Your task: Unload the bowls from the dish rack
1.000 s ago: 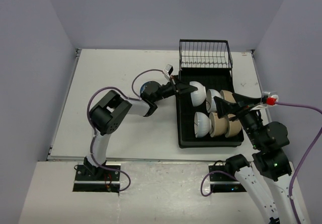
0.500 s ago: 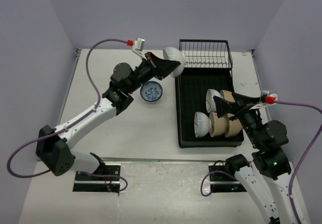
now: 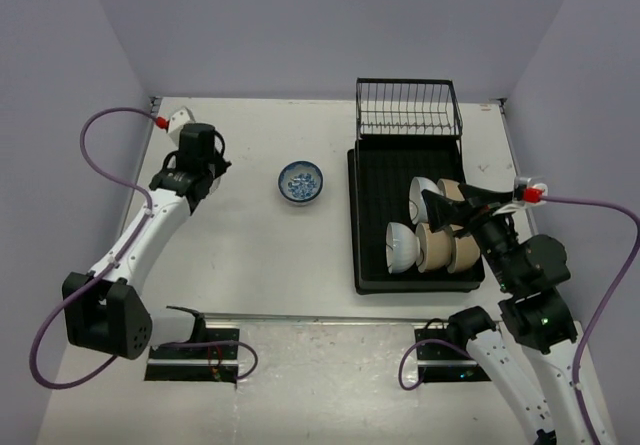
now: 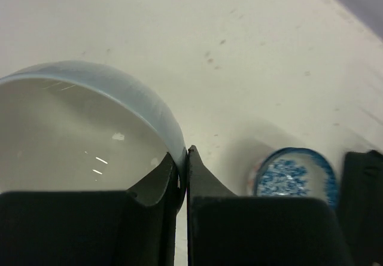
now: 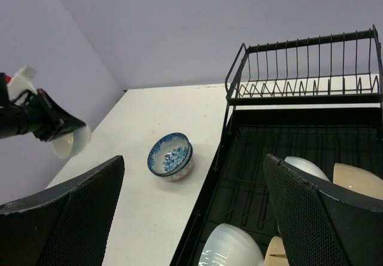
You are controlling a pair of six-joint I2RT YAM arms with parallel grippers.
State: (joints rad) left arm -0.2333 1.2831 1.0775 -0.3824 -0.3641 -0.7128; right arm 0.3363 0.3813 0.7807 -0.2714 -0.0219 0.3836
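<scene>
My left gripper (image 4: 182,165) is shut on the rim of a plain white bowl (image 4: 78,128), held low over the table's far left; in the top view that gripper (image 3: 195,165) hides the bowl. A blue-and-white bowl (image 3: 301,182) stands on the table left of the dish rack (image 3: 370,215), seemingly nested in a reddish-patterned one. The rack holds two white bowls (image 3: 421,198) (image 3: 401,247) and three tan bowls (image 3: 452,193) (image 3: 433,248) (image 3: 463,250), all on edge. Hovering over the rack's right side, my right gripper (image 3: 450,210) is open and holds nothing.
The black wire basket (image 3: 408,110) stands at the rack's far end. Purple walls close in the table on the left, back and right. The left arm's cable (image 3: 95,135) loops out near the left wall.
My left arm has lifted a white bowl out of the rack and swung it far to the left, uncovering the blue-and-white bowl on the table. The right arm has stayed still.
</scene>
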